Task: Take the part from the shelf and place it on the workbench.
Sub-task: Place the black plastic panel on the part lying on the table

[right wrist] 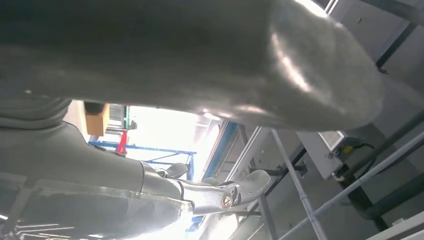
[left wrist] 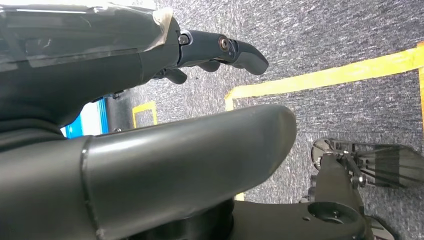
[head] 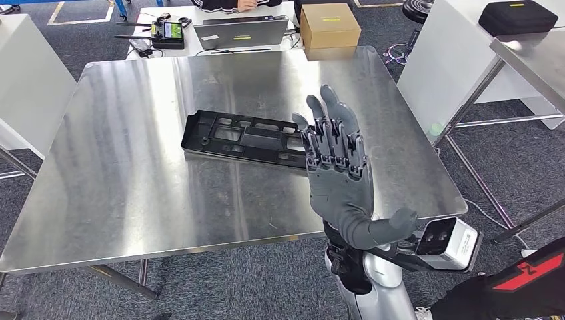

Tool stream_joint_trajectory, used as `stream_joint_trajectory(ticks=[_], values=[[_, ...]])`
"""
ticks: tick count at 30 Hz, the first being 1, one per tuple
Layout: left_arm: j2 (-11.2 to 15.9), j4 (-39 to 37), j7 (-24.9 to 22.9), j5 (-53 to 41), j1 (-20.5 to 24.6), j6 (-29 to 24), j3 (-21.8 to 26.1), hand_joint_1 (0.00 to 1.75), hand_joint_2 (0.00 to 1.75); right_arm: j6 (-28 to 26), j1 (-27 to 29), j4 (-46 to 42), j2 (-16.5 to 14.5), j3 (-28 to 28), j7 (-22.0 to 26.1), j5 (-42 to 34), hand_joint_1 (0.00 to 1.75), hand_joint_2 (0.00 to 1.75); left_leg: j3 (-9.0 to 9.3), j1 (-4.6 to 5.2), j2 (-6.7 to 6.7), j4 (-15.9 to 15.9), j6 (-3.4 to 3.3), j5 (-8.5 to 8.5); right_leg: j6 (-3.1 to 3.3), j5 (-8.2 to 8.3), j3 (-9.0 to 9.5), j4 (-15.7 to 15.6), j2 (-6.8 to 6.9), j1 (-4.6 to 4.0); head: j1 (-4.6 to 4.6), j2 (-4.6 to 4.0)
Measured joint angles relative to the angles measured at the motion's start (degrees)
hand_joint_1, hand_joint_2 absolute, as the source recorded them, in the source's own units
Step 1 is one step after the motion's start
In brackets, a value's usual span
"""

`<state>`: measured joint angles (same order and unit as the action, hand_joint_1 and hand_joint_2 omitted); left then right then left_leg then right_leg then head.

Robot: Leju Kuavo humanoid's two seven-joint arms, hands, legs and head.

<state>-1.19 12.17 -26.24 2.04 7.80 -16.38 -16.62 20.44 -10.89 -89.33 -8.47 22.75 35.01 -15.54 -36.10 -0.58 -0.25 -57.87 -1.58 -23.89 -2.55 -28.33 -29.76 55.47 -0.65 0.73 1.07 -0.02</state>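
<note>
Lying flat on the workbench, the part — right hand raised, empty.

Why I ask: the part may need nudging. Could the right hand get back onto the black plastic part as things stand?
Probably yes. The right hand is raised, open and empty, just in front of the black plastic part, which lies flat on the steel workbench with nothing between them.

One black part on one steel workbench; one laptop, one cardboard box behind.
</note>
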Motion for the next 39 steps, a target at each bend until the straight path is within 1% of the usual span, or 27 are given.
stream_joint_trajectory(ticks=[14,29,30,31,33,34,35,36,37,38,39], values=[[0.3,0.1,0.0,1.1,0.1,0.5,1.1,0.00,0.00,0.6,-0.7,-0.5,0.0,0.5,0.0,1.0,0.00,0.00,0.04,0.00,-0.01,0.0,0.00,0.00,0.00,0.00,0.05,0.0,0.00,0.00,0.00,0.00],[0.6,0.1,0.0,2.2,-0.9,0.5,2.7,0.00,0.00,0.6,-0.9,-0.7,0.2,1.7,0.0,1.1,0.00,0.00,0.04,0.00,-0.02,0.0,0.00,0.00,0.00,0.00,0.06,0.0,0.00,0.00,0.00,0.00],[0.6,0.1,0.0,2.2,-0.9,0.5,2.8,0.00,0.00,0.6,-1.0,-0.7,0.2,1.7,0.0,1.1,0.00,0.00,0.02,0.11,-0.02,-0.1,-0.07,-0.08,-0.07,0.04,0.11,-0.1,0.00,0.08,0.01,0.00],[0.7,0.1,0.0,2.3,-1.0,0.5,2.9,0.00,0.00,0.6,-1.0,-0.7,0.2,1.7,0.0,1.0,0.00,0.00,0.00,0.22,-0.03,-0.1,-0.31,-0.17,-0.22,0.11,0.30,-0.2,0.01,0.29,-0.01,0.00],[0.7,0.1,0.0,2.3,-1.1,0.5,3.1,0.00,0.00,0.6,-1.2,-0.8,0.0,1.8,0.0,1.0,0.00,0.00,0.40,0.26,0.02,0.5,-1.01,-0.04,-0.63,0.16,0.68,-0.4,0.05,0.50,-0.02,0.00],[0.7,0.1,0.0,2.3,-1.1,0.5,3.1,0.00,0.00,0.6,-1.3,-0.9,-0.1,1.8,0.0,1.0,0.00,0.00,0.85,0.14,0.08,1.2,-1.37,0.19,-0.64,-0.27,0.50,0.4,0.10,0.52,-0.01,0.00],[0.7,0.1,0.0,2.3,-1.1,0.5,3.1,0.00,0.00,0.6,-1.4,-1.0,-0.1,1.8,0.0,1.0,0.00,0.00,1.32,0.03,0.19,1.7,-1.61,0.44,-0.39,-1.24,-0.39,2.3,0.15,0.42,0.02,0.00],[0.7,0.1,0.0,2.3,-1.1,0.5,3.2,0.00,0.00,0.6,-1.5,-1.0,-0.1,1.8,-0.1,1.0,0.00,0.00,1.66,-0.08,0.27,2.1,-1.78,0.61,0.02,-2.64,-1.97,5.5,0.21,0.46,0.06,0.00],[0.8,0.1,0.0,2.2,-1.1,0.5,3.2,0.00,0.00,0.6,-1.4,-1.0,0.0,1.8,0.0,1.0,0.00,0.00,1.78,-0.03,0.31,2.2,-1.88,0.62,0.41,-4.29,-4.15,9.6,0.24,0.45,0.08,0.00],[0.8,0.1,0.0,2.2,-1.1,0.5,3.2,0.00,0.00,0.6,-1.4,-1.0,0.1,1.8,-0.1,1.0,0.00,0.00,1.77,-0.01,0.34,2.2,-1.91,0.63,0.61,-5.61,-6.37,13.5,0.24,0.48,0.09,0.00],[0.8,0.1,0.0,2.2,-1.1,0.5,3.3,0.00,0.00,0.6,-1.3,-1.0,0.2,1.8,-0.1,1.0,0.00,0.00,1.75,-0.01,0.33,2.2,-1.84,0.60,0.50,-6.23,-7.97,16.2,0.24,0.53,0.09,0.00]])
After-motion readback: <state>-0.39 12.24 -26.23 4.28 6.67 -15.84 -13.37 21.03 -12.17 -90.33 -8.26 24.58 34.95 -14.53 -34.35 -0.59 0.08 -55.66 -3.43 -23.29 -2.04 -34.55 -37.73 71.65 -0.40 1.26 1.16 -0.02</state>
